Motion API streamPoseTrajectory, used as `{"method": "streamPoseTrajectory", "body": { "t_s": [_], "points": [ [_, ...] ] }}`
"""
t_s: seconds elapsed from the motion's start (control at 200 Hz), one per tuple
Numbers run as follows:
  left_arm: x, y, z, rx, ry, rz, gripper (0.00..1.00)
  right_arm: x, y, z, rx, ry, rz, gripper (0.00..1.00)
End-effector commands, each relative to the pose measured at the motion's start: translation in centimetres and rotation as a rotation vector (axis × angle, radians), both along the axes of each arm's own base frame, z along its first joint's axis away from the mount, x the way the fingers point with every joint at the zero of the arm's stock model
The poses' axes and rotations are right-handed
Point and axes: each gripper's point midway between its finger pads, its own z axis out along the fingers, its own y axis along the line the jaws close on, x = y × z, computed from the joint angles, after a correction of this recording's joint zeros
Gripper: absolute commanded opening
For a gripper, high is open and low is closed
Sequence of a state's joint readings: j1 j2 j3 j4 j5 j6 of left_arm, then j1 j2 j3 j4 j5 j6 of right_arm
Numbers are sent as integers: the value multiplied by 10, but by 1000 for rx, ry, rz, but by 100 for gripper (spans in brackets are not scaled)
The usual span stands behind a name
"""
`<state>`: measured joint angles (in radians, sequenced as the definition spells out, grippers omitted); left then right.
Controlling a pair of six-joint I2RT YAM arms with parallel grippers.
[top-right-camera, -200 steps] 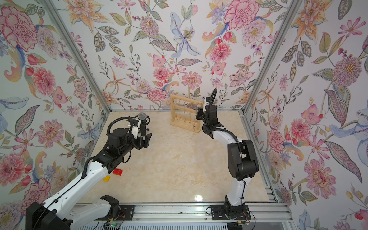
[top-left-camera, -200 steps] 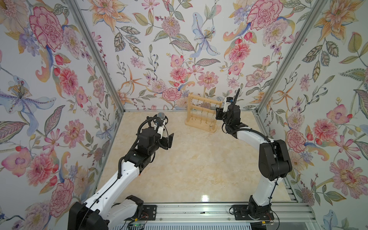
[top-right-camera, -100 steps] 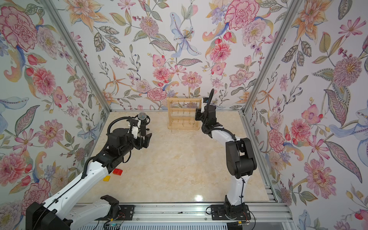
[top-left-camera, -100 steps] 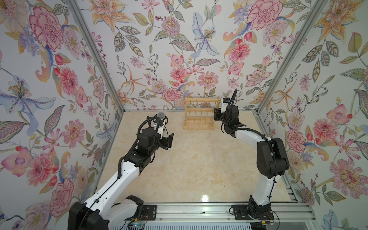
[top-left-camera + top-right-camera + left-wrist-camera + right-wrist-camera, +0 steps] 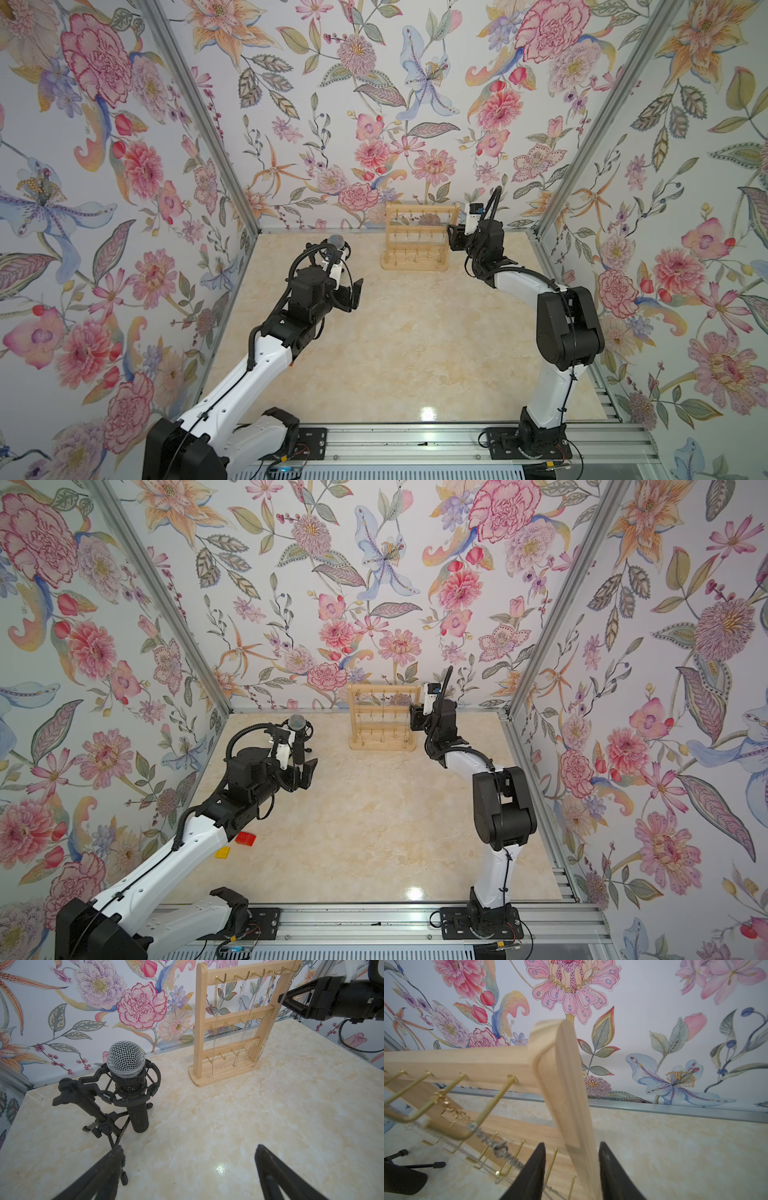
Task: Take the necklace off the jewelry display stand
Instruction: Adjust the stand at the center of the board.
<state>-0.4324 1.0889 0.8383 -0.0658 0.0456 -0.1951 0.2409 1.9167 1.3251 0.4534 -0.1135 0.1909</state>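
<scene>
- Right gripper (image 5: pixel 572 1143) has its jaws either side of the stand's (image 5: pixel 562 1076) end post, with daylight showing on one side. So it's loose around the wood, not pinching it. The jaws were tighter a second ago and have just spread.
- That stand sat crooked a second ago. In both top views it's now square to the back wall (image 5: pixel 374 124), base (image 5: pixel 415 266) flat on the table (image 5: pixel 415 353). My read is that this was a straighten-up move and the gripper is letting go, so the real necklace grab hasn't started.
- The necklace (image 5: pixel 500 1148) hasn't left the stand. It's a silver chain draped off the top-bar hook (image 5: pixel 494 1103) closest to that post, just beside the jaws. More chains hang further along.
- Stand is upright with its posts vertical. The bars run along the back wall and the hooks poke out toward the arms. The chain hangs straight down, so its long axis is vertical. I'd guess it has to go up and out over the hook tip.
- Left gripper (image 5: pixel 189 1146) is spread wide and empty, hovering over the table near the mic (image 5: pixel 125 1059), well apart from the stand.
</scene>
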Motion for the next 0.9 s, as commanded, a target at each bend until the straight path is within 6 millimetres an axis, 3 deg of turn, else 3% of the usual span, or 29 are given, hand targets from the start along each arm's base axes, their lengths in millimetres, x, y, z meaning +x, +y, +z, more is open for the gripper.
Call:
{"method": "streamPoseTrajectory", "body": {
  "t_s": [0.0,0.125,0.455,0.761,0.896],
  "points": [
    [2,0,-4,21,-7,1,99,-7,-5,21,29,-48,11,48],
    [2,2,-5,27,-8,11,99,-14,-11,24,47,-51,6,51],
    [5,11,-1,36,-22,48,99,-42,-40,74,104,-139,-70,61],
    [3,22,18,-19,-100,92,99,-119,-89,87,202,-173,-100,70],
    [5,26,26,-9,-107,112,99,-153,-93,80,241,-181,-49,72]
  ]
}}
